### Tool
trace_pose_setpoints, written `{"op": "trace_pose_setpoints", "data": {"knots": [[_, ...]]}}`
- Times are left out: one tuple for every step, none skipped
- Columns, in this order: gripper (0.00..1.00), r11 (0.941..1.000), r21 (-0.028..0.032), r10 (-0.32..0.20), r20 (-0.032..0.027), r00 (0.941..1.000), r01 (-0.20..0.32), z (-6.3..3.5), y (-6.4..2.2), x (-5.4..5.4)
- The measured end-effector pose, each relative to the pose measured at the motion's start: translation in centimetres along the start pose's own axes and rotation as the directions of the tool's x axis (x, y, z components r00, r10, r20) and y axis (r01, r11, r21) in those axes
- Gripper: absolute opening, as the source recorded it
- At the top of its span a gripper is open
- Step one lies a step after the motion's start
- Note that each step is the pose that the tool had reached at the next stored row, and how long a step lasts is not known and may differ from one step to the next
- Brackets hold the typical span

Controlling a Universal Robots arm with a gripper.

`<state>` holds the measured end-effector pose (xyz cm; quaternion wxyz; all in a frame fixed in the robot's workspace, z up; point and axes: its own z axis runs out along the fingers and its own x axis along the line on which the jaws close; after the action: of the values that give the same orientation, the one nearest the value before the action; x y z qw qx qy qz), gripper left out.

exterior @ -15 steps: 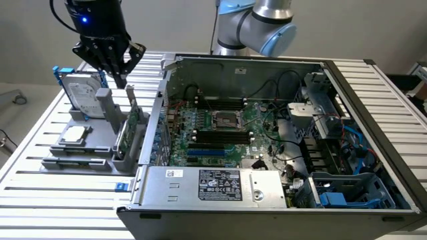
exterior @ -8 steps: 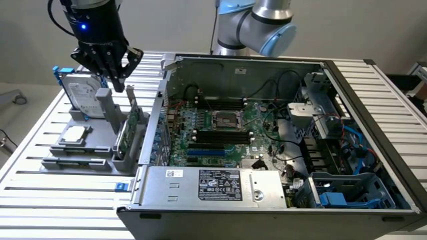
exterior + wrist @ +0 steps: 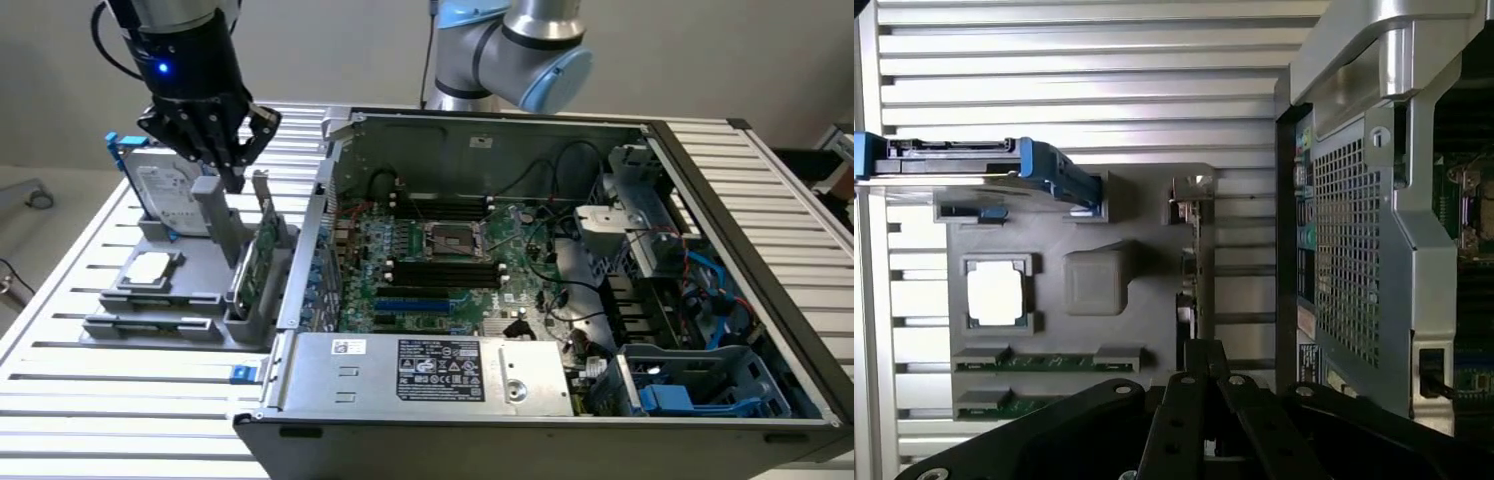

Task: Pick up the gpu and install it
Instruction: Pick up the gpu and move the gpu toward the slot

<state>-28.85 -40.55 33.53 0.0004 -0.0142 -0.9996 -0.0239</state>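
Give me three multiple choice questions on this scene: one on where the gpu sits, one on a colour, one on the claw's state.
1. Where is the gpu? A. on edge in the grey holder B. on the motherboard C. flat on the table
2. The hard drive's frame is: A. red B. blue C. yellow
3. The claw is: A. wide open B. shut C. gripping the hard drive
Key: A, it stands in the holder's slot; B, blue edges show; B, it is closed above the holder.

gpu (image 3: 254, 255) (image 3: 1188, 268), green board, standing on edge, slotted in grey holder (image 3: 160, 325)
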Motion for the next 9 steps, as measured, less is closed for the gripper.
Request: {"op": "trace_pose_setpoints", "data": {"knots": [[0.11,1.0000,0.0000,-0.002,-0.0007,1.0000,0.002,0.13,-0.07,0.0],[0.11,1.0000,0.0000,-0.004,-0.0016,1.0000,0.004,0.27,-0.15,0.1],[0.11,1.0000,0.0001,-0.007,-0.0024,1.0000,0.007,0.40,-0.23,0.1],[0.11,1.0000,0.0001,-0.009,-0.0032,1.0000,0.009,0.53,-0.31,0.2],[0.12,0.9999,0.0001,-0.011,-0.0041,0.9999,0.011,0.66,-0.39,0.2],[0.12,0.9999,0.0002,-0.013,-0.0051,0.9999,0.013,0.79,-0.49,0.3],[0.17,0.9999,0.0002,-0.015,-0.0062,0.9999,0.015,0.93,-0.60,0.3],[0.24,0.9999,0.0001,-0.017,-0.0072,0.9998,0.017,1.09,-0.73,0.3],[0.29,0.9998,0.0001,-0.019,-0.0083,0.9998,0.019,1.24,-0.84,0.4]]}}
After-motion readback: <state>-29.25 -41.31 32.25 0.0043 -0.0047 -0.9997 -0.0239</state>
